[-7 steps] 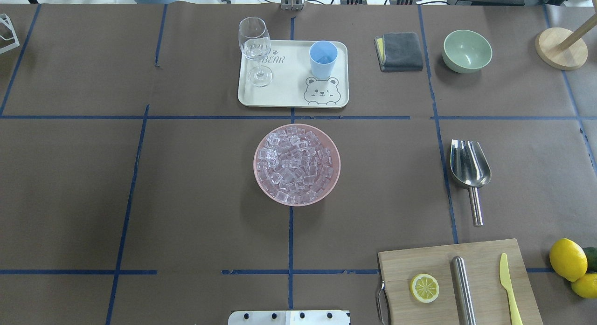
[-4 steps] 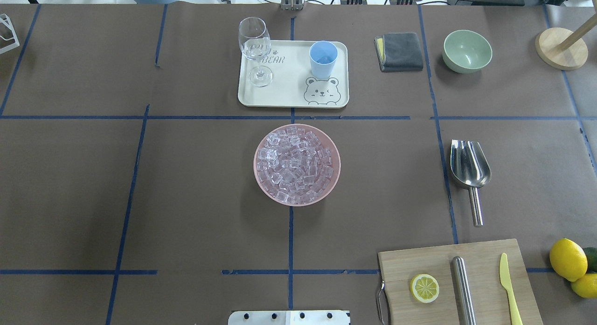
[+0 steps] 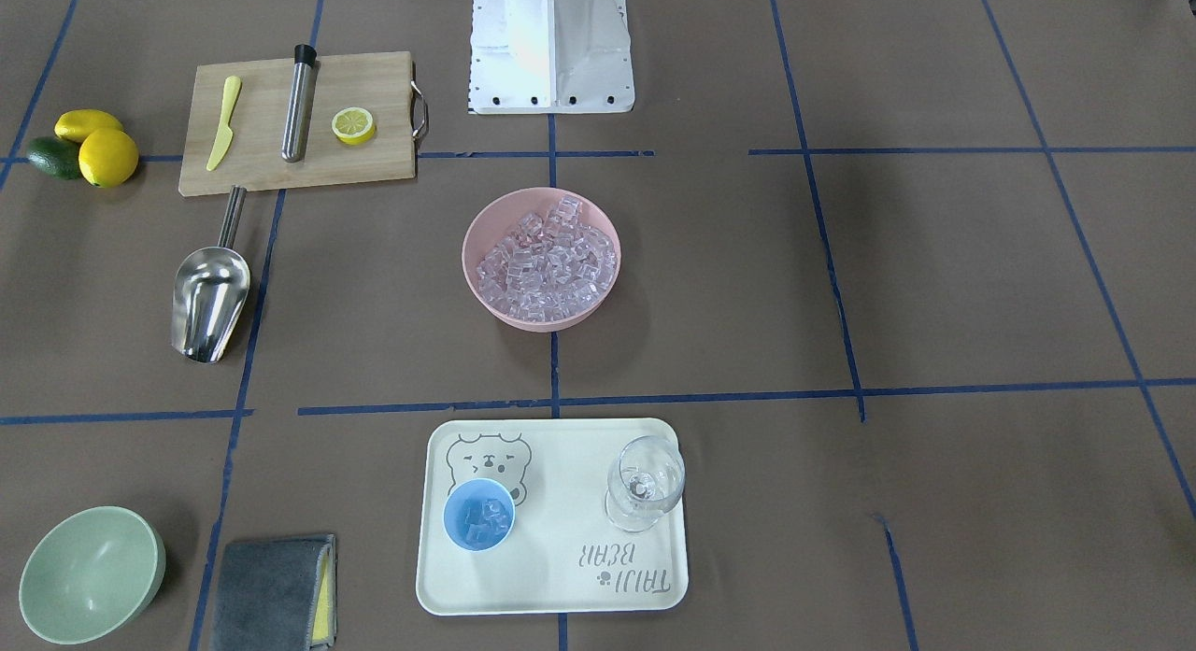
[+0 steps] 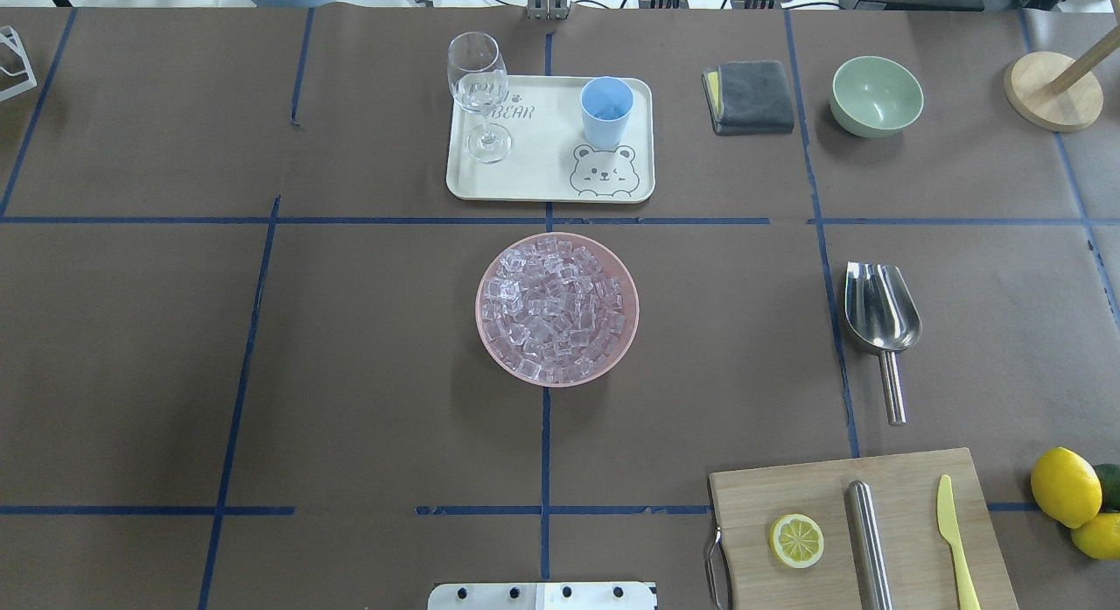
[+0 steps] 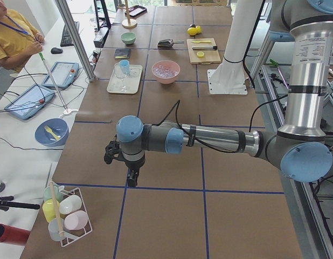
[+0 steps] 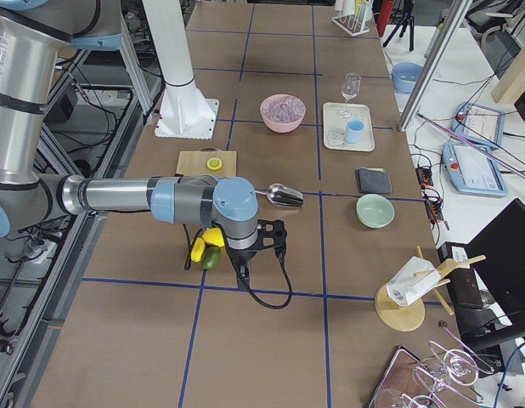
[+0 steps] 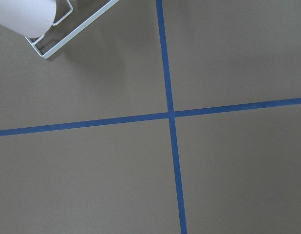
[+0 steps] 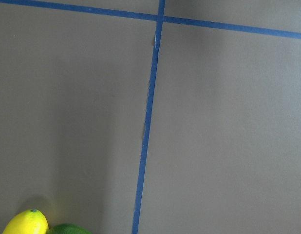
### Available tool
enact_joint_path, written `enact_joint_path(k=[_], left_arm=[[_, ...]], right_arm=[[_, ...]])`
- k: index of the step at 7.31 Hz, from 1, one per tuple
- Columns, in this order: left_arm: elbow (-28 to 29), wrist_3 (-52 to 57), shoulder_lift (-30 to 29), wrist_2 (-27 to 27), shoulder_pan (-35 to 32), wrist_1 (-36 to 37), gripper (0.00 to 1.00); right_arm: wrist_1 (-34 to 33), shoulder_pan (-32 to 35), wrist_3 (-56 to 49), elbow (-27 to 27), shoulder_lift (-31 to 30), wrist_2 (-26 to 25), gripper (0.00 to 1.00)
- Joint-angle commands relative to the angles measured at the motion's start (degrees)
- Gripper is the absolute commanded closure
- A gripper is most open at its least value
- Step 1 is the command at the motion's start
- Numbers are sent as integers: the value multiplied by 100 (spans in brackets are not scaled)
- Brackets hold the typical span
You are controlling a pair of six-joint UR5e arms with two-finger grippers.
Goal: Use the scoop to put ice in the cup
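The ice is heaped in a pink bowl at the table's middle. Behind it, the light-blue cup stands on a cream tray; in the front-facing view the cup holds a few cubes. The steel scoop lies flat on the table to the bowl's right, handle toward the robot; nothing holds it. My left gripper hangs over the table's far left end, and my right gripper over the far right end near the lemons. I cannot tell whether either is open or shut.
A stemmed glass shares the tray. A grey cloth, a green bowl and a wooden stand sit at the back right. A cutting board with a lemon slice, a steel tube and a knife lies front right, beside lemons.
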Motion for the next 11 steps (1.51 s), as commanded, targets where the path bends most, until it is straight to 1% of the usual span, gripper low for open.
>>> enact_joint_path(k=[1, 3, 11], left_arm=[[30, 20, 61, -59, -2, -9, 0], [-40, 38, 246, -77, -10, -35, 0], [-49, 21, 220, -59, 7, 9, 0]], right_arm=[[0, 0, -9, -13, 1, 0, 0], [0, 0, -36, -40, -8, 0, 0], [-9, 0, -18, -92, -8, 9, 0]])
